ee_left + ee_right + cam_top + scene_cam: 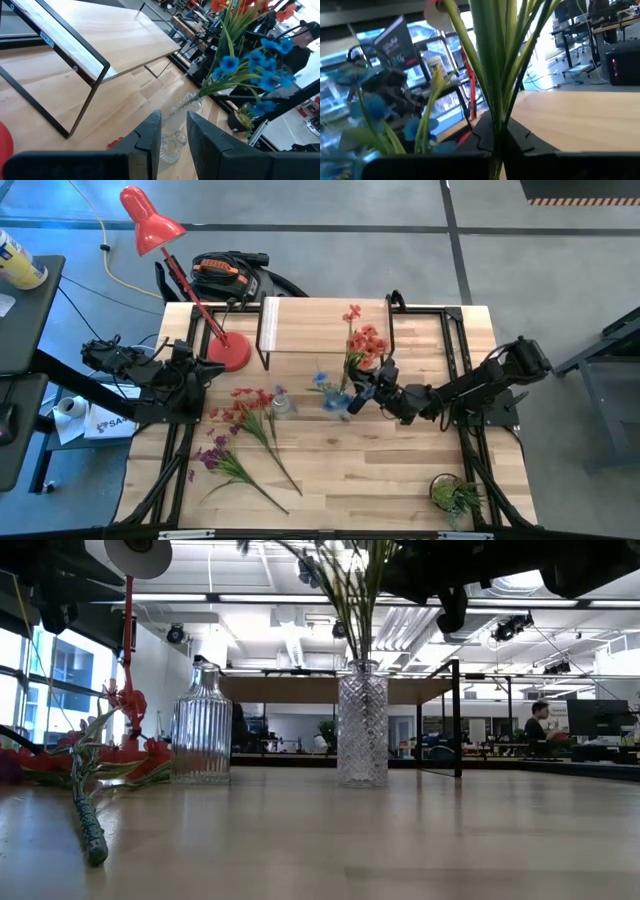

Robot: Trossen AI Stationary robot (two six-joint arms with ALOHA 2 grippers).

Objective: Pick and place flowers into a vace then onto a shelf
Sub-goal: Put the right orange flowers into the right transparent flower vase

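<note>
A bunch of flowers (365, 342) with orange and blue blossoms stands with its stems in a cut-glass vase (362, 725) on the table, in front of the shelf (320, 325). My right gripper (360, 393) is shut on the stems above the vase's mouth. Red flowers (250, 405) and purple flowers (215, 455) lie flat on the tabletop. A second, ribbed glass vase (202, 725) stands upright beside them. My left gripper (173, 135) waits at the table's left side, slightly open with nothing between its fingers. My right gripper pinches the bundle of green stems (496, 117) between its two fingers, above the vase's mouth. The fingers come roughly level from the table's right side and lie across the stems. The stems stand upright, their lower ends inside the vase, which rests on the table.
A red desk lamp (228, 352) stands at the far left beside the shelf. A small leafy green plant (455, 495) sits at the near right corner. Black frame bars (455, 360) run along the table's right side. Bare tabletop lies near the front middle (370, 470).
</note>
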